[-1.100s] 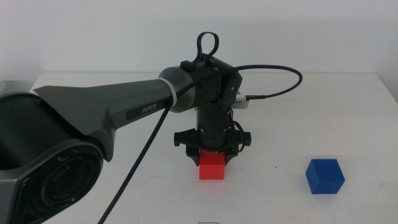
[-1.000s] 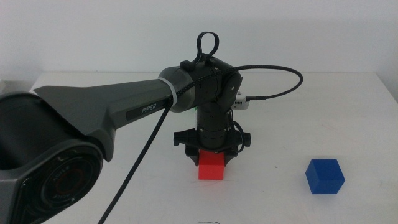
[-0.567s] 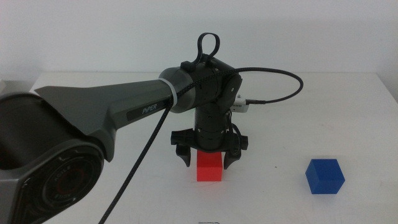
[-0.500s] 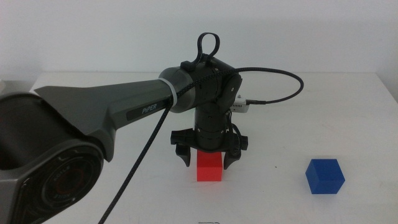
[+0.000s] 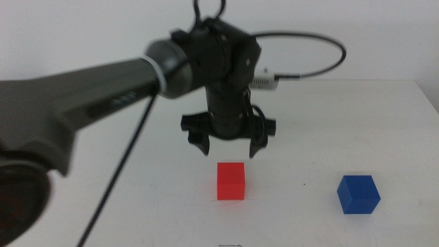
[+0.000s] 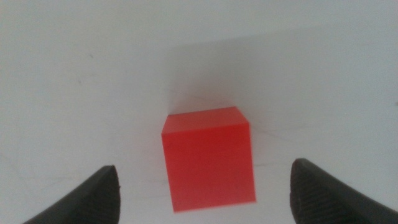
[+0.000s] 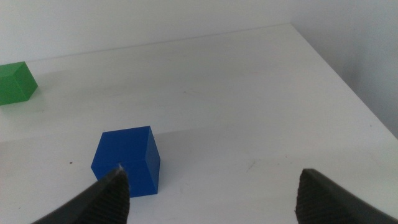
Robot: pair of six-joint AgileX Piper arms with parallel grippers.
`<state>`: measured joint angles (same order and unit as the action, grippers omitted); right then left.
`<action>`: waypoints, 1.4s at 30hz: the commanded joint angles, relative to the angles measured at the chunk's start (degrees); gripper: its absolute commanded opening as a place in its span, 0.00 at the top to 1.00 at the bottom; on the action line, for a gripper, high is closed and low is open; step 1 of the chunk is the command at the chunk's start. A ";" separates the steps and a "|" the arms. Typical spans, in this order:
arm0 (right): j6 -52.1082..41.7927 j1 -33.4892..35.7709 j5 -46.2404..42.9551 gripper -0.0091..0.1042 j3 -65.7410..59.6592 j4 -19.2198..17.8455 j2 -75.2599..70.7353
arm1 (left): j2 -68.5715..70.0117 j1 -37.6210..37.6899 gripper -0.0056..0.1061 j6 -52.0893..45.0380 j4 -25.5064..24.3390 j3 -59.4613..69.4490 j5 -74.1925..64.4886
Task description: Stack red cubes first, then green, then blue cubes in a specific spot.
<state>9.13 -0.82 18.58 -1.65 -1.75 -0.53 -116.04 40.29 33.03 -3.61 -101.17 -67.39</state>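
Note:
The red cube point(image 5: 231, 180) rests alone on the white table near the middle front; the left wrist view shows it point(image 6: 208, 157) from above. My left gripper point(image 5: 230, 149) hangs open just above and behind it, jaws spread wider than the cube, touching nothing. The blue cube point(image 5: 358, 194) sits at the front right, also seen in the right wrist view point(image 7: 127, 160). The green cube point(image 7: 16, 81) appears only in the right wrist view; in the middle view the left arm hides it. My right gripper point(image 7: 208, 186) is open, close to the blue cube, outside the middle view.
A black cable point(image 5: 312, 62) loops from the left wrist to a small white plug point(image 5: 265, 81) over the back of the table. The table's right edge point(image 7: 339, 74) runs well away from the blue cube. A white wall stands behind.
My left gripper opened, let go of the red cube and rose straight up. The red cube stays on the table; the blue cube has not moved.

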 commanded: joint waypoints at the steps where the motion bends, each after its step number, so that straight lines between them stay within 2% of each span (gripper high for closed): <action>1: -0.61 -0.33 -4.34 0.29 1.04 -0.63 -1.31 | 5.92 0.05 0.11 -0.16 -0.84 -1.53 0.47; 8: -0.61 -0.33 -4.34 0.29 1.04 -0.63 -1.31 | 8.50 0.05 0.11 -1.93 -3.91 -5.33 -3.16; 13: -0.61 -0.33 -4.34 0.29 1.04 -0.63 -1.31 | 8.38 0.05 0.11 -1.93 -8.12 -11.71 -6.15; 19: -0.61 -0.33 -4.34 0.29 1.04 -0.63 -1.31 | 8.32 -0.27 0.11 -1.87 -9.94 -16.36 -7.06; 25: -0.61 -0.33 -4.34 0.29 1.04 -0.67 -1.31 | 8.10 -3.46 0.11 -2.61 -8.63 -17.53 -5.82; 32: -0.61 -0.33 -4.34 0.29 1.04 -0.67 -1.31 | 6.59 -7.88 0.11 -3.88 -3.59 -18.06 -1.82; 42: -0.61 -0.33 -4.34 0.29 1.04 -0.67 -1.31 | -2.06 -8.45 0.11 -6.39 -3.11 -29.81 -5.04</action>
<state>9.13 -0.82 18.58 -1.65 -1.75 -0.53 -120.50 31.76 26.87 -6.70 -127.51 -72.00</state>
